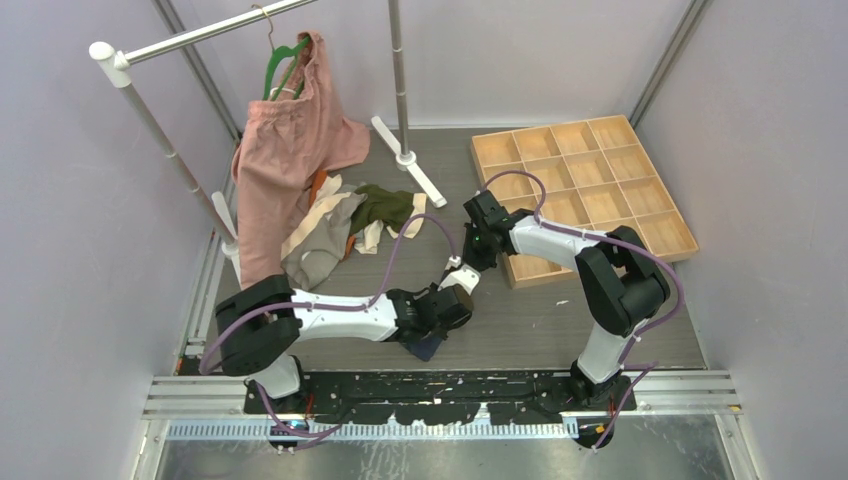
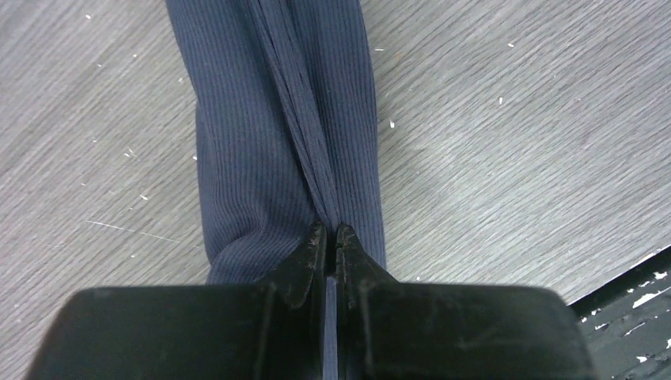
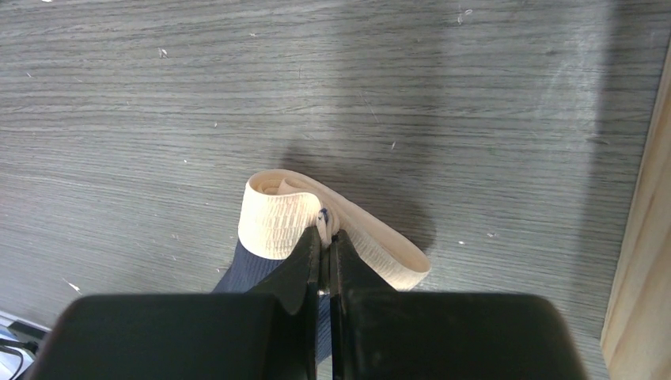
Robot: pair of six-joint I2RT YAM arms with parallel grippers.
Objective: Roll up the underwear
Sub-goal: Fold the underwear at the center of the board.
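- Top external view: the table (image 1: 560, 320) carries everything, with a clothes rack (image 1: 200, 35) at the far left from which a large pink garment (image 1: 285, 170) hangs on a green hanger.
- The wooden tray (image 1: 550, 127) of square compartments sits at the far right. It looks like the place meant for finished rolls, and no cloth shows in the compartments in view.
- A loose pile of other briefs (image 1: 350, 225) lies beside the pink garment, well apart from the arms and probably waiting its turn.
- The navy underwear (image 2: 261, 119) is at the near middle of the table, gathered into a narrow strip that runs between the two arms. Holding it this way looks meant to keep the strip straight for rolling.
- Its cream waistband (image 3: 277, 218) curls into a loop at the far end.
- The right gripper (image 3: 325, 237) has its jaws pinched tight on that waistband, just above the table.
- The left gripper (image 2: 332, 233) is clamped on a fold of the navy cloth near its middle, which probably anchors it.
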